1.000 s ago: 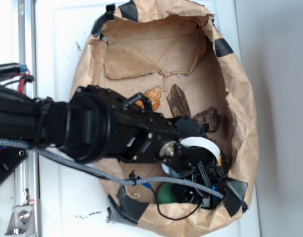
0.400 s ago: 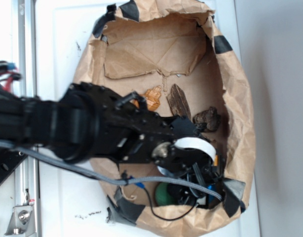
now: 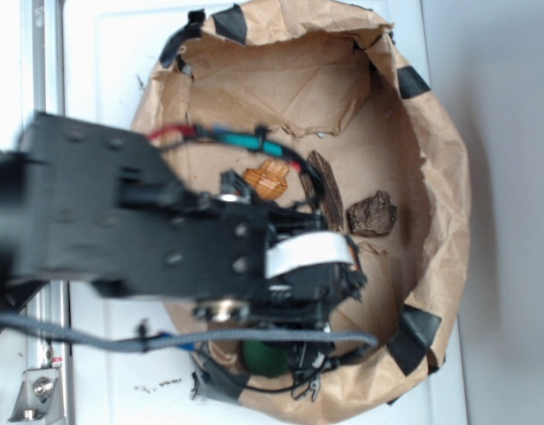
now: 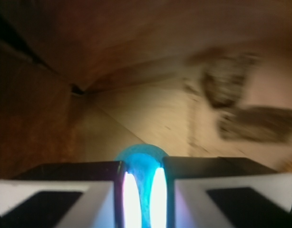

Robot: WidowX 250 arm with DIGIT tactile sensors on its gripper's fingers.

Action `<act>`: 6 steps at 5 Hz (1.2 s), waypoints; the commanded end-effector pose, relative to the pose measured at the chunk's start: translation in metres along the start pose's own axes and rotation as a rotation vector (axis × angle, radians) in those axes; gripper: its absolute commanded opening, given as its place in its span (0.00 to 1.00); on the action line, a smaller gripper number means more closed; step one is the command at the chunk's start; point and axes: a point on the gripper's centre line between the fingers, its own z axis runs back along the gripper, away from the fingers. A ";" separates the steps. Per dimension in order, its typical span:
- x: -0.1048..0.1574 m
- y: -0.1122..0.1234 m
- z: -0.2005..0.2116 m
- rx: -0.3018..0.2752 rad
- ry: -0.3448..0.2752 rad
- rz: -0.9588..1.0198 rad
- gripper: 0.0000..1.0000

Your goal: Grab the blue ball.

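The black robot arm (image 3: 139, 221) fills the left of the exterior view, hiding much of the brown paper bag (image 3: 440, 177) (black tape on its rim). Bark chunks (image 3: 372, 212) lie inside; a green ball (image 3: 263, 358) peeks out below. In the blurred wrist view, the gripper (image 4: 142, 190) is clamped on the blue ball (image 4: 142, 159), mostly hidden between its fingers.

I saw a blue ball (image 4: 141, 164), a green ball (image 3: 265, 357) low in frame, a brown paper bag (image 3: 436, 177) with black tape patches (image 3: 412, 82), dark brown bark (image 3: 372, 213), and a black arm (image 3: 121, 212).
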 end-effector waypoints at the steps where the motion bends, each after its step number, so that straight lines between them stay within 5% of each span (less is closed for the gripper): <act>1: 0.017 -0.003 0.044 0.154 0.048 0.247 0.00; 3: 0.029 0.030 0.058 0.126 0.036 0.373 0.00; 6: 0.026 0.032 0.068 0.151 0.025 0.222 0.00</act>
